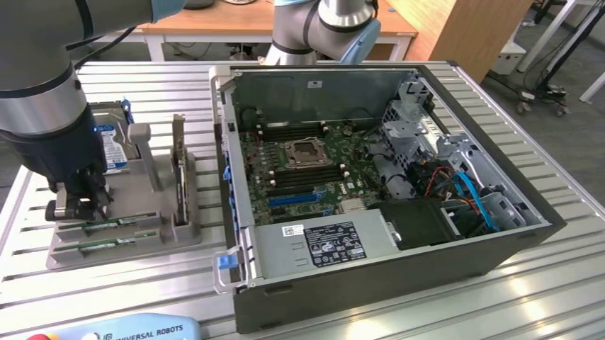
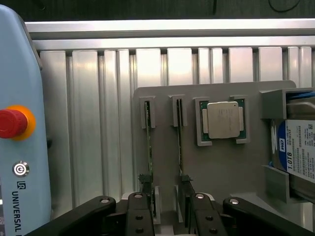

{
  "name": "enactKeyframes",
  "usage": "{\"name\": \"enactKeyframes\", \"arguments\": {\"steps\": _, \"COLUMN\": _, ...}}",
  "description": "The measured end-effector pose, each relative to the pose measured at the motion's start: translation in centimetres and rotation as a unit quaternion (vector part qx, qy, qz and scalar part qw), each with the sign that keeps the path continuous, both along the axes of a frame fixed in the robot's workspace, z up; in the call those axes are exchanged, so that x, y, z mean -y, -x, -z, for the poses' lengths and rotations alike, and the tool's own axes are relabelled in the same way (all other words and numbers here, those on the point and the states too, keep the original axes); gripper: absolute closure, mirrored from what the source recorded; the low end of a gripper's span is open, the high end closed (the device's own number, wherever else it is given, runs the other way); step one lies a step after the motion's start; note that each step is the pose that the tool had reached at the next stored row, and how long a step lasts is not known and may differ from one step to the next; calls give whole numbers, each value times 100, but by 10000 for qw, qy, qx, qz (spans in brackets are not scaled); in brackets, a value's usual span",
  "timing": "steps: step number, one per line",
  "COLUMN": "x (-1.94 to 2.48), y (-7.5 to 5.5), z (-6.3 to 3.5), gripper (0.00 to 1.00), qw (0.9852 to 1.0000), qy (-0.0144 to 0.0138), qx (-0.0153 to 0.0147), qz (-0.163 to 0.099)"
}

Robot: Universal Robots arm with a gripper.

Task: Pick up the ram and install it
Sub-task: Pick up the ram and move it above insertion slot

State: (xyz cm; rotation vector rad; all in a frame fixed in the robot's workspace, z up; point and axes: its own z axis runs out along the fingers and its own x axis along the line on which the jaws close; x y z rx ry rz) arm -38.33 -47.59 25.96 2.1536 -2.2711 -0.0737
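Observation:
Two green ram sticks stand on edge in a grey fixture [image 2: 216, 172]: one ram stick [image 2: 180, 142] runs down into the gap between my fingers, the other ram stick [image 2: 148, 147] passes beside one finger [image 2: 140, 214]. My gripper [image 2: 168, 212] is open and low over the sticks' near ends, gripping neither. In the exterior view the gripper [image 1: 81, 205] hangs over the fixture at the left, just above the two sticks [image 1: 109, 234]. The motherboard [image 1: 302, 166] with its long black slots [image 1: 307, 177] lies in the open computer case [image 1: 378, 276].
A square silver processor [image 2: 223, 119] sits in a pocket of the fixture beside the sticks. A hard drive [image 2: 298, 152] stands at the fixture's end. A teach pendant [image 2: 19, 137] with a red stop button lies on the slatted aluminium table [image 2: 98, 123].

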Motion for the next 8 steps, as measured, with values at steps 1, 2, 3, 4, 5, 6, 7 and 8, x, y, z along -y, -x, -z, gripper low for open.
{"name": "enactKeyframes", "arguments": {"steps": 1, "x": 5, "y": -1, "z": 2, "gripper": 64, "qw": 10000, "qy": -1, "qx": 1, "qz": -1}}
{"name": "enactKeyframes", "arguments": {"steps": 2, "x": 13, "y": -1, "z": 2, "gripper": 64, "qw": 10000, "qy": -1, "qx": 2, "qz": -1}}
{"name": "enactKeyframes", "arguments": {"steps": 3, "x": 22, "y": -1, "z": 1, "gripper": 64, "qw": 10000, "qy": -1, "qx": 1, "qz": -1}}
{"name": "enactKeyframes", "arguments": {"steps": 4, "x": 34, "y": 0, "z": 1, "gripper": 64, "qw": 10000, "qy": 0, "qx": 1, "qz": -1}}
{"name": "enactKeyframes", "arguments": {"steps": 5, "x": 47, "y": -1, "z": 1, "gripper": 64, "qw": 10000, "qy": -1, "qx": 1, "qz": -1}}
{"name": "enactKeyframes", "arguments": {"steps": 6, "x": 61, "y": -1, "z": 1, "gripper": 64, "qw": 10000, "qy": -1, "qx": 1, "qz": -1}}
{"name": "enactKeyframes", "arguments": {"steps": 7, "x": 76, "y": 0, "z": 1, "gripper": 64, "qw": 10000, "qy": -1, "qx": 1, "qz": -1}}
{"name": "enactKeyframes", "arguments": {"steps": 8, "x": 89, "y": -1, "z": 2, "gripper": 64, "qw": 10000, "qy": -1, "qx": 1, "qz": -1}}
